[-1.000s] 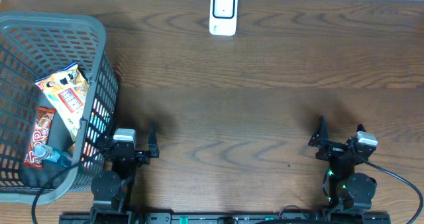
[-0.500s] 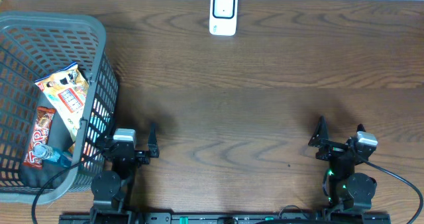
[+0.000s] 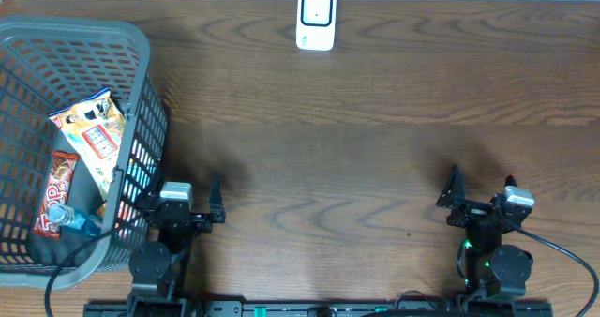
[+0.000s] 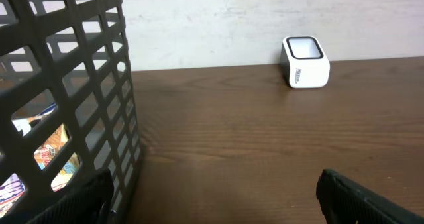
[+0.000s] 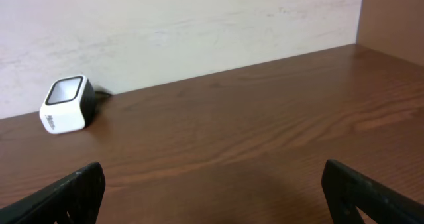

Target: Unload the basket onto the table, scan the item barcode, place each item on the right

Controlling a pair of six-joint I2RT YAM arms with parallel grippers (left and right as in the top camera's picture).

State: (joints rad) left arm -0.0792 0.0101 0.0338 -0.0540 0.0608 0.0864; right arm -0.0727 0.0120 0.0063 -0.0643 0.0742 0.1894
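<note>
At the table's (image 3: 375, 148) near edge, the left pincer (image 3: 183, 200) and right pincer (image 3: 482, 190) both stand wide open and empty. Nothing is picked yet: a snack packet (image 3: 89, 129) and chocolate bar (image 3: 58, 190) lie in the basket (image 3: 150, 120) at the left edge. Next, I judge, the left arm must lift one out and show it to the scanner (image 3: 316, 19) at the far edge.

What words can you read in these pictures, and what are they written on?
"Top": big white letters on the red bar wrapper in the basket; I am not fully sure of it.
Orange snack bag: print too small to read.
White scanner: small dark label on its side, too blurred to read.
</note>
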